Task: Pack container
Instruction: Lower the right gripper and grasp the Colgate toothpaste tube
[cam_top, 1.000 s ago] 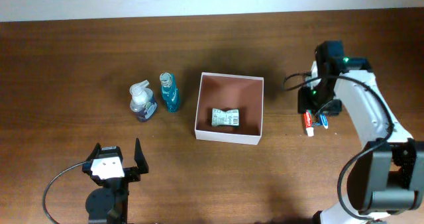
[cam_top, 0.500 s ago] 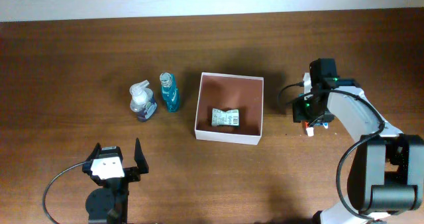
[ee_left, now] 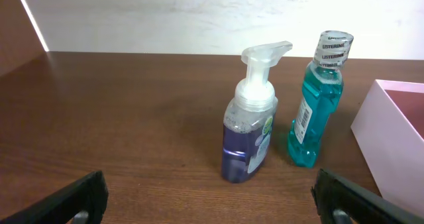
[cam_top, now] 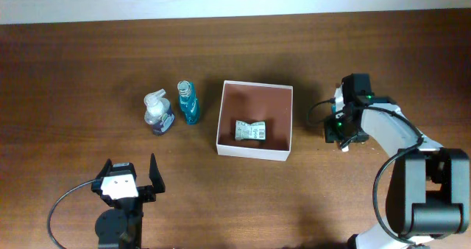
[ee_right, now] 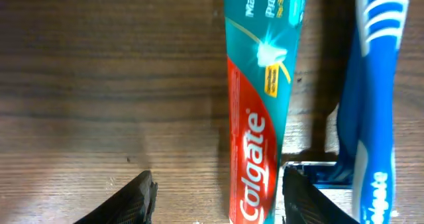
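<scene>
The square, shallow, open-topped box with thin white walls and a reddish-brown interior (cam_top: 252, 152) sits flat near the centre of the dark wooden bench (cam_top: 73, 65), turned slightly askew. One small crumpled white-and-green packet (cam_top: 250, 131) lies on its floor, apart from the walls.

"Colgate" on the toothpaste tube (ee_right: 260, 118) — "LISTERINE" on the teal bottle's cap (ee_left: 334, 49).

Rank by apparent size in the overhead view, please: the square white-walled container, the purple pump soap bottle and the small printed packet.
1. Square white-walled container.
2. Purple pump soap bottle.
3. Small printed packet inside it.
</scene>
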Motion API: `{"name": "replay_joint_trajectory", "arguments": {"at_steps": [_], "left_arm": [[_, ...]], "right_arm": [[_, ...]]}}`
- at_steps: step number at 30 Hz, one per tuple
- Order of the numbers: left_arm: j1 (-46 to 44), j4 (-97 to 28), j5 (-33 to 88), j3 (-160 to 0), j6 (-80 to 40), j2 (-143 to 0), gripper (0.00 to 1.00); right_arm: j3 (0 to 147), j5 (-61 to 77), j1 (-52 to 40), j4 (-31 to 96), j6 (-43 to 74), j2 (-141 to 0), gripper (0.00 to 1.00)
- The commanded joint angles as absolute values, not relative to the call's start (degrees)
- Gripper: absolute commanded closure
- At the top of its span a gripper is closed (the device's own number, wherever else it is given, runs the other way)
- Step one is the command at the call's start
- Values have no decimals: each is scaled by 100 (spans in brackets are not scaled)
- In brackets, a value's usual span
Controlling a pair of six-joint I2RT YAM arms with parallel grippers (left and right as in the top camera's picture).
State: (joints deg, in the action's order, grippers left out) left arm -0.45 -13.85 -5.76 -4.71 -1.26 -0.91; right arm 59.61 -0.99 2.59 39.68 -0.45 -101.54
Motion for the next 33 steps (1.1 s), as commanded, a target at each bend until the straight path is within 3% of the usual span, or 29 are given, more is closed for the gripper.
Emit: {"name": "replay_joint_trajectory", "arguments": {"at_steps": [1, 3, 8, 17, 24, 33], "left_arm": [[-14, -1350, -473, -421, -36, -62, 1], [-14, -1350, -473, -421, -36, -62, 1], [-14, -1350, -473, -421, -36, -62, 1], [-14, -1350, -473, -421, -36, -62, 1], [-14, -1350, -473, -421, -36, -62, 1], [-14, -1350, -473, -421, -36, -62, 1]], "right_arm": [[5774, -51, 309, 3809, -38, -10173, 45], [5719, -51, 309, 3691, -40, -10173, 46], [5710, -69, 309, 3557, 71, -10173, 68], [5730, -67, 309, 3553, 222, -10171, 96], [6191, -19, 303, 4101, 349, -10125, 96], [8086, 897, 58, 5741, 370, -9509, 96]]}}
